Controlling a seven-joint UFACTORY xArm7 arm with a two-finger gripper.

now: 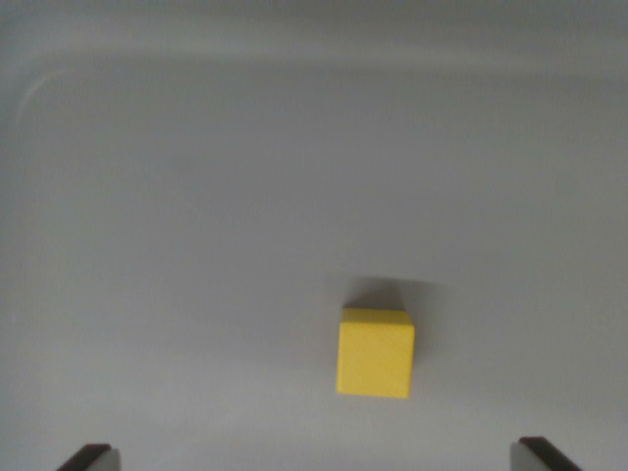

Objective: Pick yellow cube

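We see a smooth, matte pale-grey tray [245,196] filling the view. On it sits the yellow cube [375,353], sharp-edged and matte, at about five o'clock from centre. Our gripper [314,459] is spread wide, dark fingertips [88,457] at seven and five o'clock, clear of the cube.

Only the 2 dark fingertips [90,457] of the gripper [314,459] show, cut off by the wrist view's bottom edge.
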